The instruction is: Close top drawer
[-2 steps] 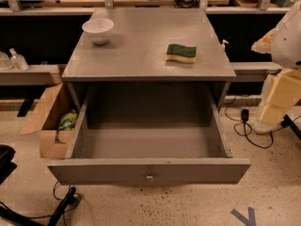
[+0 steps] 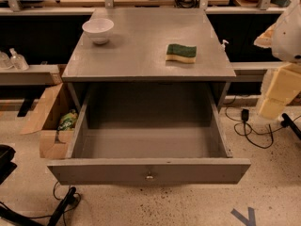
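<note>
One top drawer (image 2: 148, 171), pulled fully out below the grey surface (image 2: 141, 55), front panel's long axis left-to-right, brass knob (image 2: 149, 175) centred, lying left of and lower than the arm links (image 2: 282, 86) at the right edge; end effector's state cannot be told; no legible writing.
</note>
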